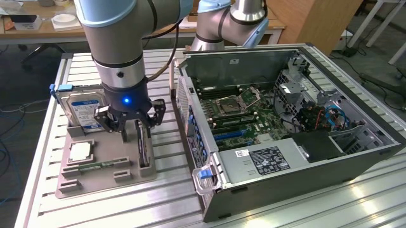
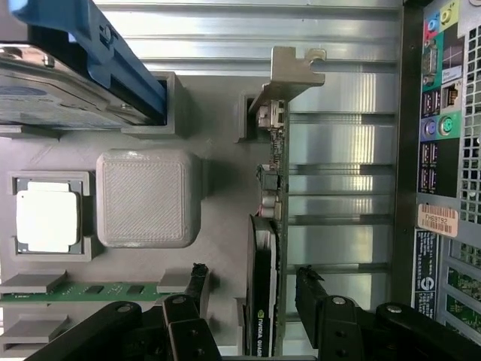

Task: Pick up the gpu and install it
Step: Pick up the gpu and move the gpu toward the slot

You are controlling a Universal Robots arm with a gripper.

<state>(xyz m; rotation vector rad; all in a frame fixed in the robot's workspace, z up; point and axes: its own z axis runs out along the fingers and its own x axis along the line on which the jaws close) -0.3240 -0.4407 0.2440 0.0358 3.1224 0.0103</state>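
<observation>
The gpu (image 1: 143, 151) is a thin dark card standing on edge in a slot of the grey holder tray (image 1: 108, 184), beside the open computer case (image 1: 285, 142). My gripper (image 1: 138, 130) hangs just above the card's far end. In the wrist view the gpu (image 2: 264, 271) runs as a narrow black strip with a metal bracket at one end. My gripper (image 2: 253, 293) is open, one black finger on each side of the card with a gap to it. Nothing is held.
The tray also holds a hard drive (image 1: 85, 107) with a blue-white label, a square processor (image 1: 81, 152) and a green memory stick (image 1: 101, 166). The case's rear panel (image 2: 436, 150) stands close beside the gpu. The motherboard (image 1: 244, 114) lies exposed inside the case.
</observation>
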